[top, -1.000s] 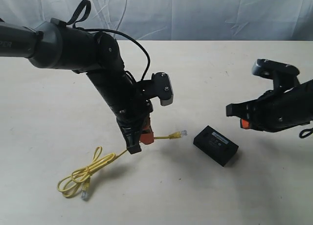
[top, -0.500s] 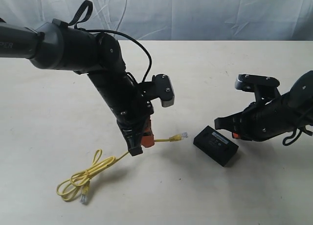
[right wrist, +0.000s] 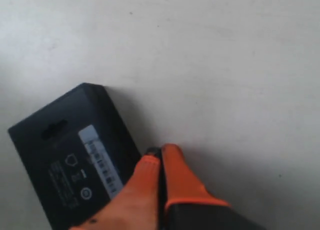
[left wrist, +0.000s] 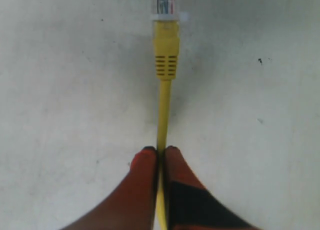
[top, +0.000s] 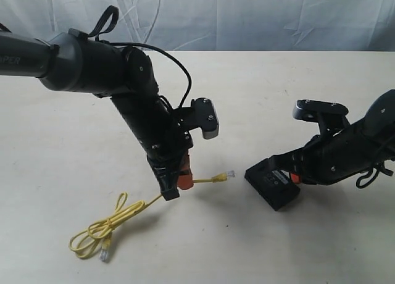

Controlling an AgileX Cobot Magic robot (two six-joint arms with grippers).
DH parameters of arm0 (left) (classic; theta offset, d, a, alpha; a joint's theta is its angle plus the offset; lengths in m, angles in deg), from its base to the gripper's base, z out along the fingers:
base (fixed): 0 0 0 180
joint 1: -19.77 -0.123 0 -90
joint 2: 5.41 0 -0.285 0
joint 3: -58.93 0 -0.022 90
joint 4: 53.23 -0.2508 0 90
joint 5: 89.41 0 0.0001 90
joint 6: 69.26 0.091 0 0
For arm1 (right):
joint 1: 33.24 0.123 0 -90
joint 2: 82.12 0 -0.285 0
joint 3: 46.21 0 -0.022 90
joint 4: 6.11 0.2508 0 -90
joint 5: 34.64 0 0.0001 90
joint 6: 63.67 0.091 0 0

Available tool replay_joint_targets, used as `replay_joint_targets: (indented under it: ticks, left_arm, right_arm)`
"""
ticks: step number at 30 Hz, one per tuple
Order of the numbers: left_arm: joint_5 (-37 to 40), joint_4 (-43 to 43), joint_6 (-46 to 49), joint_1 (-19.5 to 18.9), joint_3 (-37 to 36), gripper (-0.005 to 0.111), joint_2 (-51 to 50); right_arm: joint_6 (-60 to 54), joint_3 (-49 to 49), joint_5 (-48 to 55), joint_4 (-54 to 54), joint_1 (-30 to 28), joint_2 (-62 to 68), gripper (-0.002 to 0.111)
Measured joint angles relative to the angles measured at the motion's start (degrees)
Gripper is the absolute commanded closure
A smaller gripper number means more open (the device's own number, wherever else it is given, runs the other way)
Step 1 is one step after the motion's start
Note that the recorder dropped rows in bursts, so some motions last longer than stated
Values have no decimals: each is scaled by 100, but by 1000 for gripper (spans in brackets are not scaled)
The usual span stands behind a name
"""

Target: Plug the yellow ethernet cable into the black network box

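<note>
My left gripper is shut on the yellow ethernet cable a short way behind its free plug. That clear plug hangs just above the table and points toward the black network box. In the left wrist view the red fingertips pinch the cable below its yellow boot and plug. The rest of the cable lies looped on the table. My right gripper is shut with nothing between its fingers. It rests against the box's right side, beside the white label.
A cream tabletop stretches around both arms, with a crinkled white backdrop behind it. The second clear plug lies at the loop's near end. Nothing else stands on the table.
My right arm has swung left and down until its shut fingers reach the box's side. My left gripper has sunk slightly with the cable, bringing the plug lower.
</note>
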Motion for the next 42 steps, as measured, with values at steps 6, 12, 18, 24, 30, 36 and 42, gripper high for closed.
replay_joint_targets:
  ticks: [6, 12, 18, 24, 30, 36, 42]
  left_arm:
    - [-44, 4, 0, 0, -90, 107, -31]
    - [-151, 14, -12, 94, -90, 107, -31]
    - [-205, -296, -522, 331, -90, 107, -31]
    - [-226, -955, -1373, 572, 197, 107, -31]
    - [-136, -1011, -1630, 759, 569, 107, -189]
    - [85, -1155, -1677, 1017, 786, 107, -532]
    - [58, -1359, -1846, 1019, 797, 107, -532]
  right_arm:
    - [-39, 0, 66, 12, 0, 0, 109]
    - [-49, 0, 44, 72, 0, 0, 109]
    - [-49, 0, 15, 145, 12, 0, 109]
    - [-49, 0, 6, 159, 12, 0, 109]
    - [-61, 0, 1, 198, 12, 0, 109]
    - [-61, 0, -8, 286, 12, 0, 109]
    - [-337, -800, 1177, 308, -813, 13, 109]
